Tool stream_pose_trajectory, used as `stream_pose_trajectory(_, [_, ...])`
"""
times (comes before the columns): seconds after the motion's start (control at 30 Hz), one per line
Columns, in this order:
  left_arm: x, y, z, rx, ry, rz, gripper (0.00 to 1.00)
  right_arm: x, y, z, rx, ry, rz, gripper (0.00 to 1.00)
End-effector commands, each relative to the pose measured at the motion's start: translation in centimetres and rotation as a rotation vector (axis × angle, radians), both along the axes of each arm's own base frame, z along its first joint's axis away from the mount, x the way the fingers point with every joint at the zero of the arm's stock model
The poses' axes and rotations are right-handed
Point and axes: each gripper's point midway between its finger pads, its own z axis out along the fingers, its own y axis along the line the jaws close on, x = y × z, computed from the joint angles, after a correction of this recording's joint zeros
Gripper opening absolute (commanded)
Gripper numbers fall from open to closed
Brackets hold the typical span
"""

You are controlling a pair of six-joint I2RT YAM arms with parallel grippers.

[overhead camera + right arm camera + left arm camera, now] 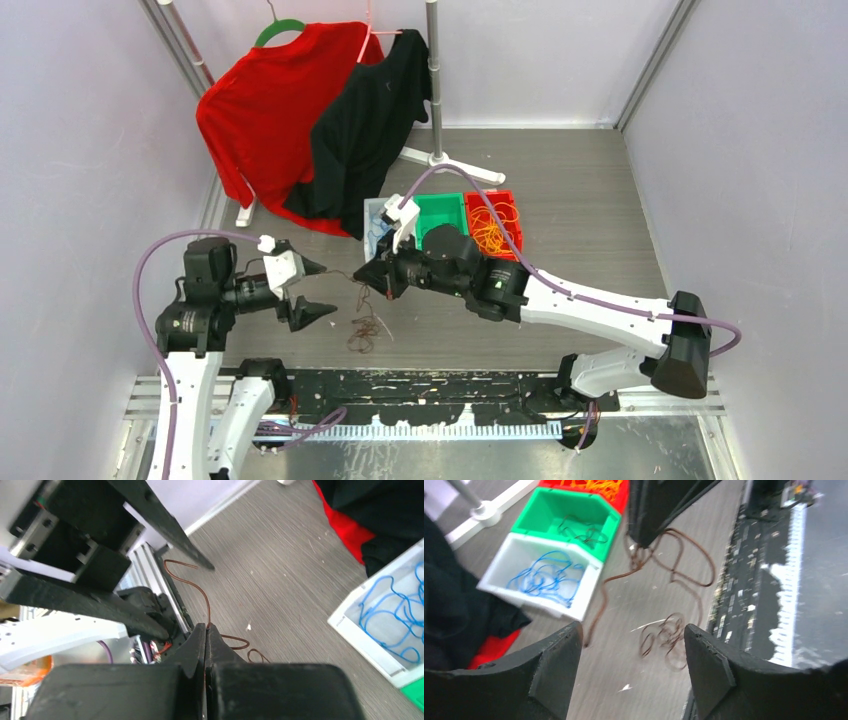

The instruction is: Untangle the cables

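A dark brown cable bunch (pixel 363 325) lies on the table and trails up to my right gripper (pixel 365 277), which is shut on one brown strand (pixel 206 611). In the left wrist view the brown loops (pixel 669 635) lie on the table and more strands (pixel 674 562) hang from the right gripper above. My left gripper (pixel 312 290) is open and empty, just left of the bunch; in its own view (pixel 631 652) the jaws stand wide apart. Blue cables (pixel 546 577) lie in the white bin, dark ones (pixel 581 530) in the green bin, orange ones (pixel 490 237) in the red bin.
Three bins stand side by side at the back: white (pixel 376 212), green (pixel 442 208), red (pixel 506 204). A red shirt (pixel 265 110) and a black shirt (pixel 365 125) hang on a rack with a pole base (pixel 437 155). A black rail (pixel 420 385) runs along the near edge.
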Motion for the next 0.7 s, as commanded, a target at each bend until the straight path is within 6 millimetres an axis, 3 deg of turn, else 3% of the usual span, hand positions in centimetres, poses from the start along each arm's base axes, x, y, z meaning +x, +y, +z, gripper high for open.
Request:
stream_pose_trajectory(0.0, [-2.5,-2.2,2.0,-0.172,0.061,-0.148,0.72,-0.2,1.3,7.8,0.229,-0.062,0.03,0.01])
stream_pose_trajectory(0.17, [-3.5,-2.9,2.3,-0.24,0.118,-0.187,0.68,-0.3,2.7,11.3,0.356,-0.056,0.056,0.01])
stream_pose_trajectory(0.27, [-2.6,-2.9,2.4,-0.254,0.112,-0.144,0.68,-0.9,3.6,12.3,0.412,-0.03,0.093,0.01])
stream_pose_trajectory(0.43, [-2.2,-2.8,3.5,-0.27,0.084,-0.105,0.67,-0.8,3.6,11.5,0.402,-0.017,0.083,0.01])
stream_pose_trajectory(0.67, [-2.5,-2.6,4.8,-0.265,0.048,-0.081,0.57,-1.2,1.7,9.0,0.352,-0.014,0.062,0.01])
